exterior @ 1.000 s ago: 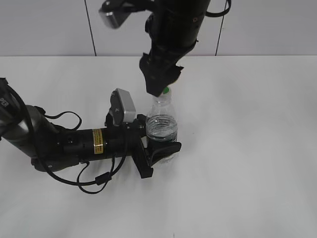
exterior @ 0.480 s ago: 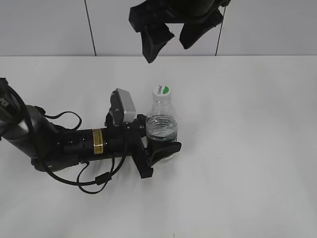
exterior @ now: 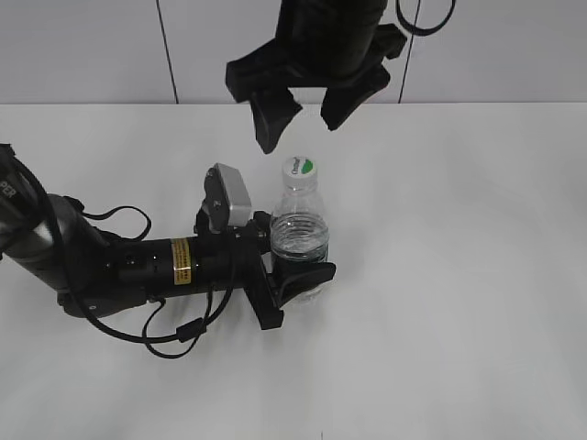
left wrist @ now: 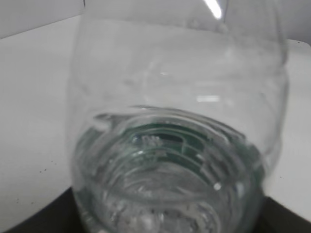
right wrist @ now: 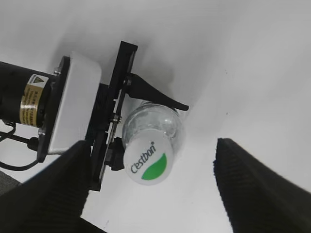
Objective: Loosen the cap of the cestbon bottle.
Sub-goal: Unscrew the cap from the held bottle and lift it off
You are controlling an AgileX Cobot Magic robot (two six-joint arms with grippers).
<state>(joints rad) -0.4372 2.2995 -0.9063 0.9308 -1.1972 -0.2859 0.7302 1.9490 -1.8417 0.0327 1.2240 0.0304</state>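
Small clear plastic water bottle [exterior: 300, 240] with ribbed rounded shoulder stands upright on the plain white surface [exterior: 459, 275], roughly centre of the exterior view. Small round white plastic screw cap with green leaf mark [exterior: 297, 169] sits on its neck; right wrist view shows the cap top [right wrist: 147, 165] from above, lettering legible, nothing touching it.

Left hand [exterior: 298, 275], black, lies low along the surface from the left, fingers clamped on the lower body of the bottle, one curved finger [exterior: 307, 274] wrapping the front side. Left wrist view filled by the bottle [left wrist: 175, 145] up close, water and green label visible through the plastic.

Right hand [exterior: 301, 115], black, hangs above the bottle, fingers spread wide, holding nothing, clear of the cap. One fingertip [exterior: 271, 133] up-left of the cap, the other up-right. Right wrist view: both ribbed dark pads [right wrist: 243, 184] flank the bottle, well apart.

Grey tiled wall [exterior: 92, 46] behind.
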